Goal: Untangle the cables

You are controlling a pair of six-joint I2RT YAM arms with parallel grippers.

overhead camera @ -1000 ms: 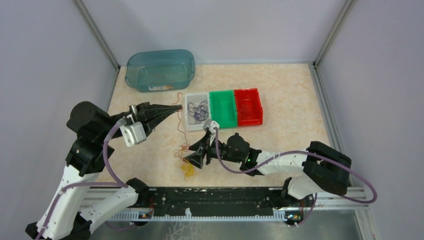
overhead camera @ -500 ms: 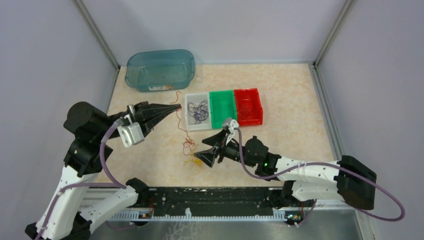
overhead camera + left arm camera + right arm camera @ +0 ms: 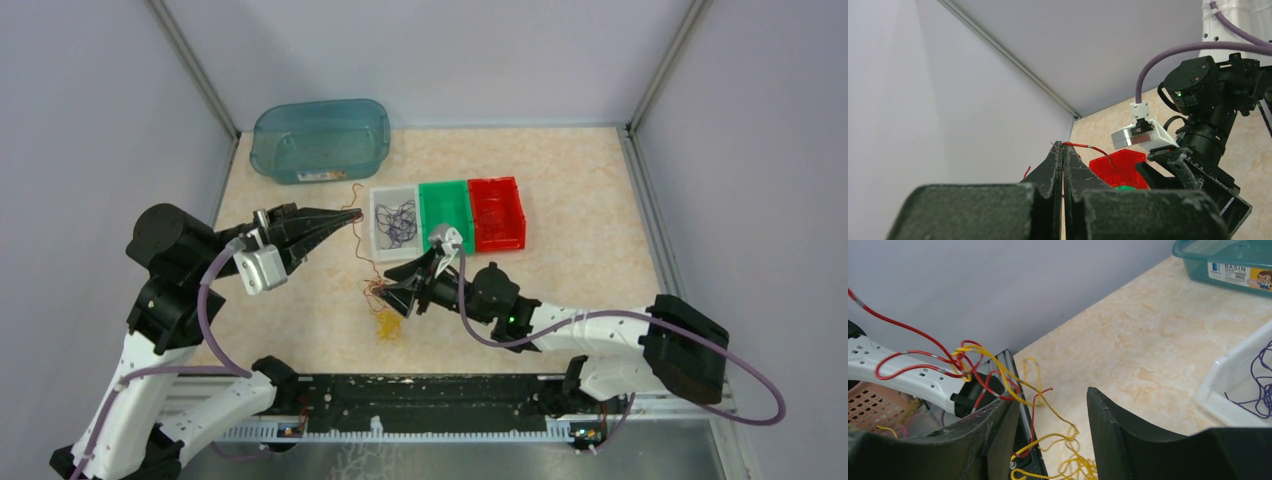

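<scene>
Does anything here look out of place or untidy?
Yes. The red wire and the yellow wire are tangled together beside the white bin, not in it; the left gripper pinches the red end. Only the purple wires lie inside that bin.

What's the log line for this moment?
left claw: shut on red cable | right claw: open by yellow cable | purple cable: in white bin
</scene>
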